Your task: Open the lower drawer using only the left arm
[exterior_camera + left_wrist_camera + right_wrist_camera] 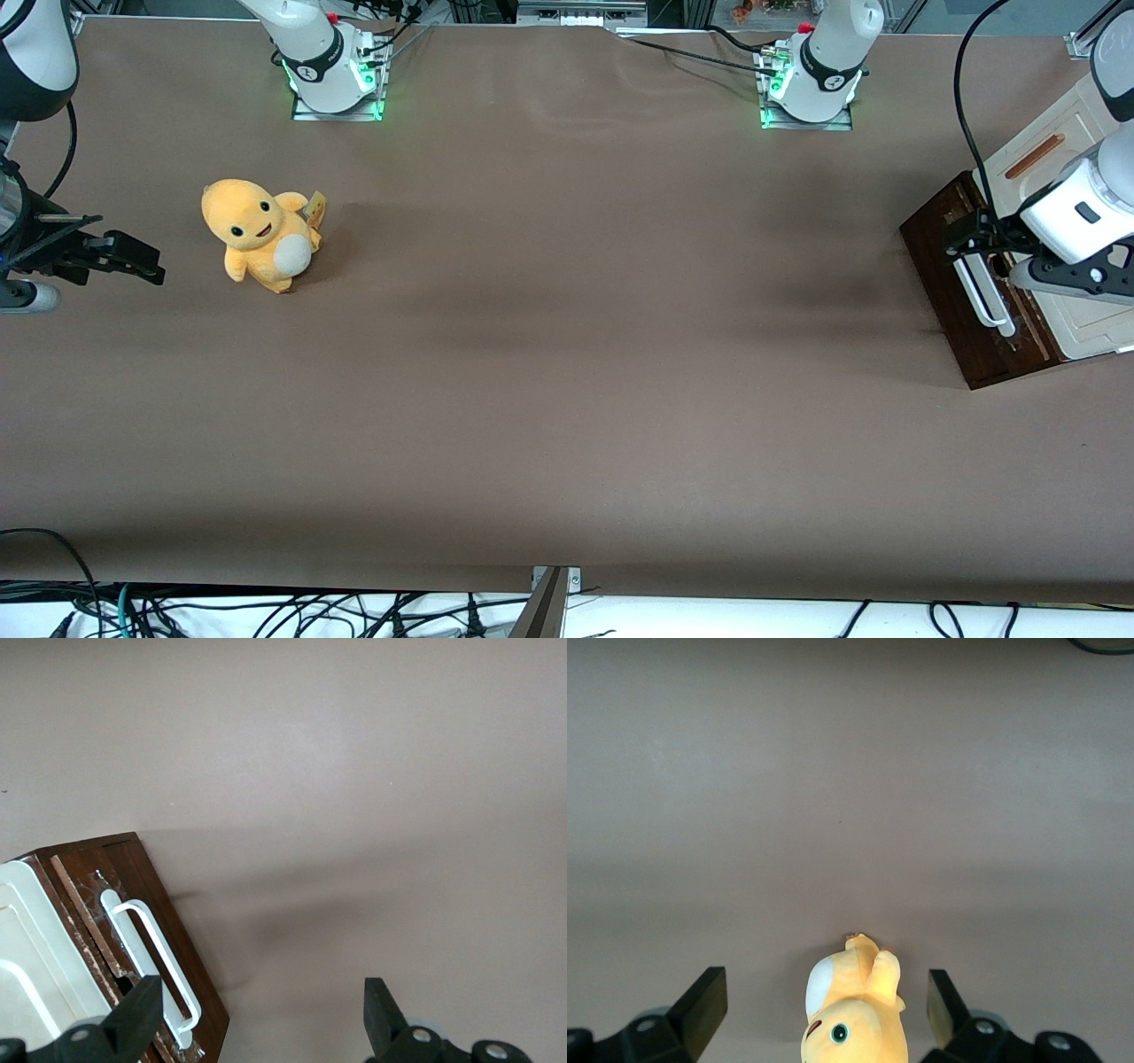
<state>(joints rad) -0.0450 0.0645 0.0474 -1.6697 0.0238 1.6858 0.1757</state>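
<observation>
The cream-white cabinet (1076, 115) stands at the working arm's end of the table. Its lower drawer (948, 292) shows a dark brown front with a white bar handle (985, 297); none of the pale lining shows. The left arm (1076, 208) reaches over the cabinet. Its black gripper (964, 241) is open and hangs just above the drawer front, at the end of the handle farther from the front camera. In the left wrist view the gripper (257, 1019) is wide open and empty. One finger (133, 1019) overlaps the drawer front (168, 930) beside the handle (151, 961); the other is over bare table.
An orange plush toy (261, 235) sits toward the parked arm's end of the table and shows in the right wrist view (850, 1019). Two arm bases (335, 66) (813, 75) stand along the edge farthest from the front camera. A black cable (961, 89) trails above the cabinet.
</observation>
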